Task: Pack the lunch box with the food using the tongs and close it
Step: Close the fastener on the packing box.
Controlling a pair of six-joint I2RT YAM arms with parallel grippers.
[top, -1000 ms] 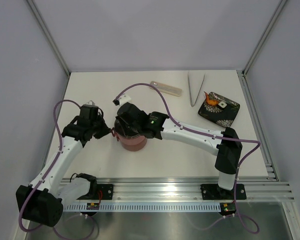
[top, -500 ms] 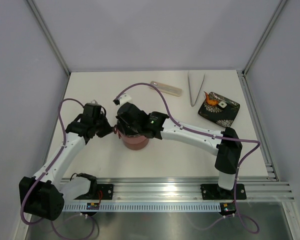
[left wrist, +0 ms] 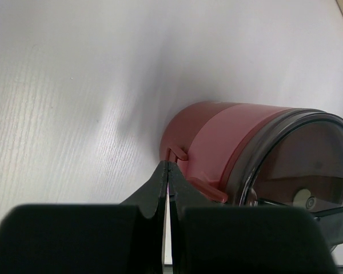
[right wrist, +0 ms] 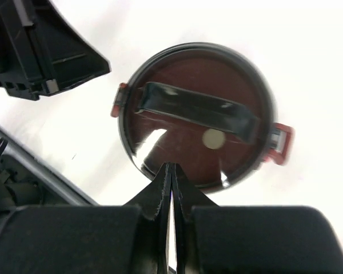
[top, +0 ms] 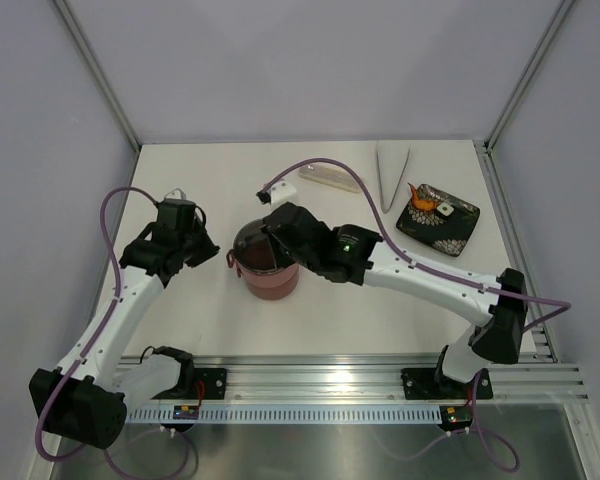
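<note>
The lunch box (top: pixel 268 270) stands stacked in mid-table, its grey top lid (right wrist: pixel 197 114) on, with a dark handle across it. My left gripper (top: pixel 219 258) is shut, its tips (left wrist: pixel 169 165) just short of the red latch (left wrist: pixel 178 153) on the box's left side. Over the lid's far-right rim sits my right gripper (top: pixel 278 238), shut on nothing (right wrist: pixel 169 166). A second red latch (right wrist: pixel 280 142) sticks out on the opposite side. The tongs (top: pixel 390 172) lie at the back right. Orange food (top: pixel 420 200) and a white piece (top: pixel 445 210) rest on the black tray (top: pixel 455 228).
A pale beige cutlery case (top: pixel 332 178) lies behind the lunch box, left of the tongs. The right arm's purple cable (top: pixel 300 168) loops above it. Grey walls close the table at the back and both sides, and a metal rail (top: pixel 360 380) runs along the near edge.
The right arm has lifted and shifted slightly to the right, uncovering part of the lid. The left gripper has drawn back a little from the left latch, its arm shifting slightly.
</note>
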